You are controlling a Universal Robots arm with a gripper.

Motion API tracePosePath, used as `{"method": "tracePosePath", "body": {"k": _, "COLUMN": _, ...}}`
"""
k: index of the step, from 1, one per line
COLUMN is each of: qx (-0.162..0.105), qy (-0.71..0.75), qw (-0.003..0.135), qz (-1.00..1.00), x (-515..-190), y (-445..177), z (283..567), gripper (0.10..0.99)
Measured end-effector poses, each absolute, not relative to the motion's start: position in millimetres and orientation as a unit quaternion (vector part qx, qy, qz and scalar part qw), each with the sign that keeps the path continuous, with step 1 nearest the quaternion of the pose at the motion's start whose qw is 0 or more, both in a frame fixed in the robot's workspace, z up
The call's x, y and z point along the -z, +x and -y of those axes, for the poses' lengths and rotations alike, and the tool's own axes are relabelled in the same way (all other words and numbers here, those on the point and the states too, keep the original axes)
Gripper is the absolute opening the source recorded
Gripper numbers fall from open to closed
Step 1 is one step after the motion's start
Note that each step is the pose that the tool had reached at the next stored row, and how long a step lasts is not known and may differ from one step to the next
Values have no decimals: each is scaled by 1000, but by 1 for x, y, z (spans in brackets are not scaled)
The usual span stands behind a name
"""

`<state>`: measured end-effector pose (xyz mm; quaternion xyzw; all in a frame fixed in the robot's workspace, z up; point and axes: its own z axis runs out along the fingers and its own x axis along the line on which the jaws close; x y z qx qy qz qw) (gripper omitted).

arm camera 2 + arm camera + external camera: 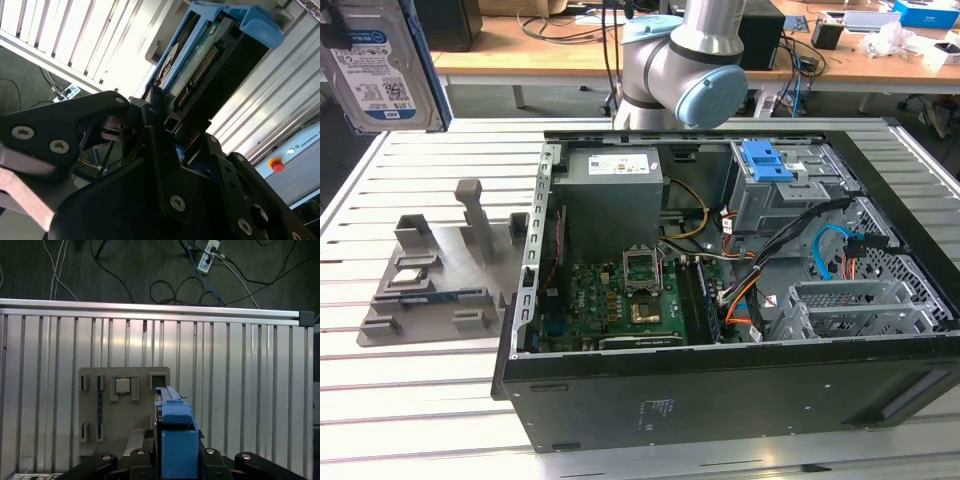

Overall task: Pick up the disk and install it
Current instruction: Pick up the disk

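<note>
Far on exterior view's left: disk (378,70) up high, close to camera, label facing out, well clear of tabletop (420,400). My hand (177,456) clamped on its blue carrier. Drive held edge-on, I judge for sliding into bay. Grey holder (440,275) below on tabletop. Further right, open case (720,410), blue latch (767,160) at drive cage, the likely destination. Disk lifted, not yet installed.
</note>
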<state>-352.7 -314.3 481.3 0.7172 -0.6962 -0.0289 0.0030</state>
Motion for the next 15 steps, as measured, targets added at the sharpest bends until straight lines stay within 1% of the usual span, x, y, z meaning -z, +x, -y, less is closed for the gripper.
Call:
{"method": "tracePosePath", "body": {"k": 11, "qx": 29, "qy": 717, "qw": 3, "qz": 696, "x": -500, "y": -352, "z": 314, "gripper": 365}}
{"method": "tracePosePath", "body": {"k": 15, "qx": 29, "qy": 717, "qw": 3, "qz": 696, "x": -514, "y": -352, "z": 314, "gripper": 365}}
